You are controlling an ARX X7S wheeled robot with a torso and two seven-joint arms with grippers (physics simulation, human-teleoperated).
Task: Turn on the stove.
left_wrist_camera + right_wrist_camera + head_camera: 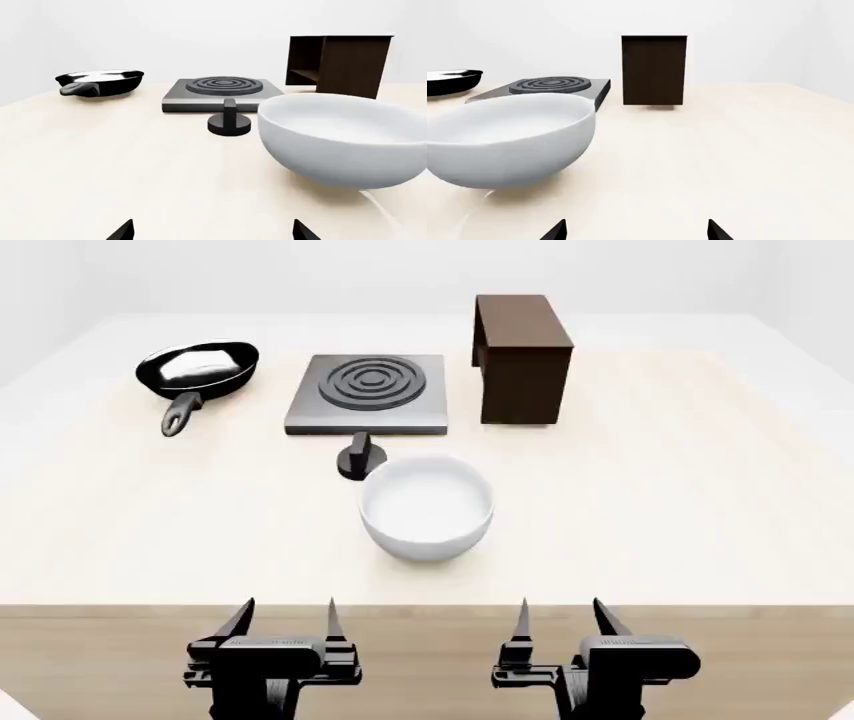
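Centrally, at the table's far side, sits the stove; its knob stands just near of it, close beside the white bowl; a frying pan lies far left, a dark wooden box far right; left gripper and right gripper hover at the near edge, jaws apart, holding nothing.

A white bowl sits upright near the middle of the pale wooden bench, empty as far as the views show. At the far left a black frying pan rests with its handle pointing toward the near edge. Well to its right, at the far side, a dark brown wooden box stands upright, one side open.
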